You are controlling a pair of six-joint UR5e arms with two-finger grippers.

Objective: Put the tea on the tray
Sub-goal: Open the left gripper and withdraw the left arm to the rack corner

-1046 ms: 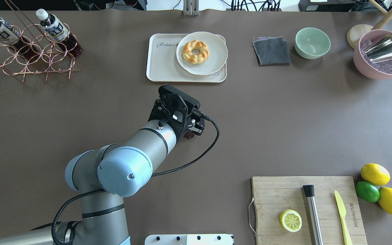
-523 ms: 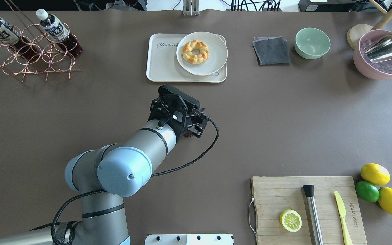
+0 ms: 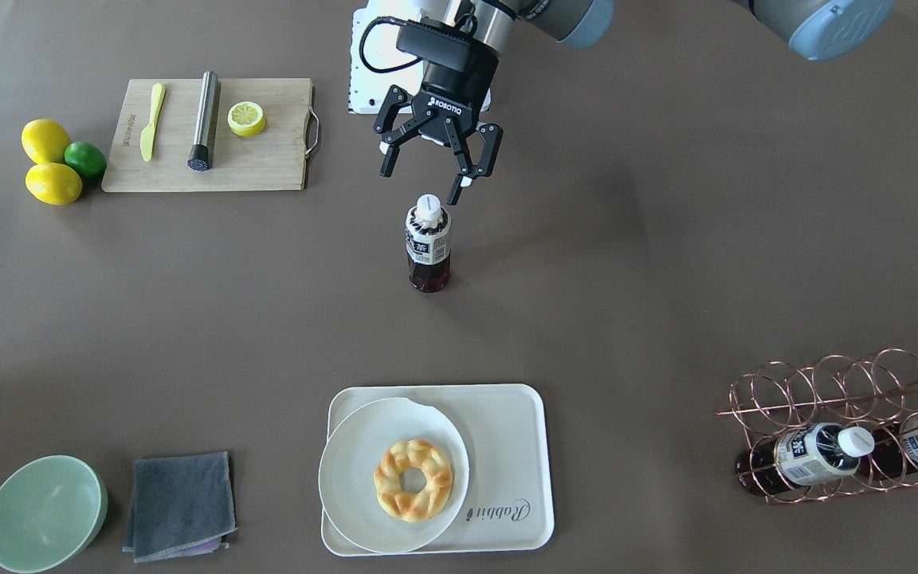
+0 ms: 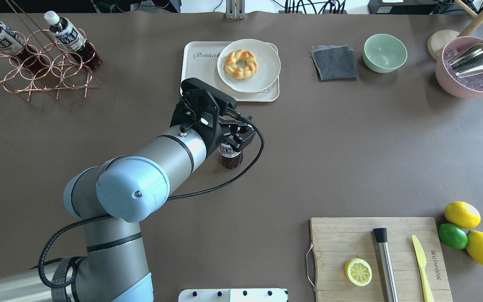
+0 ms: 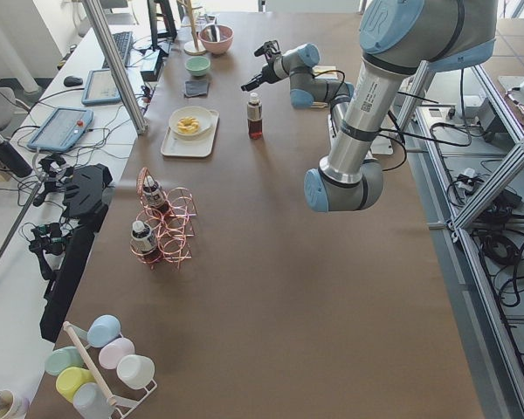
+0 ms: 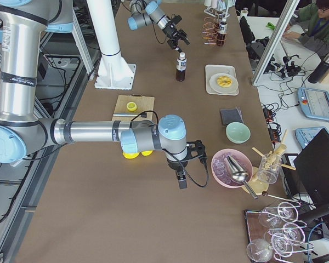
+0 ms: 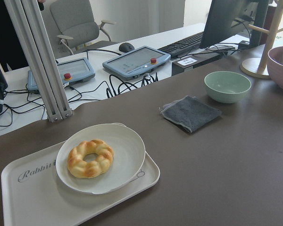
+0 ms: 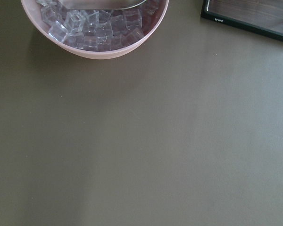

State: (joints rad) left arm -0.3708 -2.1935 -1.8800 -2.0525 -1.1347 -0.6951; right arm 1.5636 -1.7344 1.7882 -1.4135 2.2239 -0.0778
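Upright white-capped tea bottle (image 3: 428, 243), dark liquid inside, well apart from the cream Rabbit-lettered tray (image 3: 507, 434).

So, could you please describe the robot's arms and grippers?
The left arm and right arm are silver-grey tubes with light-blue joint caps. The left gripper is black, lettered ROBOTIQ in white; a black braided cable runs to it.

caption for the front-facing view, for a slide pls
Open left gripper poised above the upright tea bottle, which stands on the table apart from the tray.
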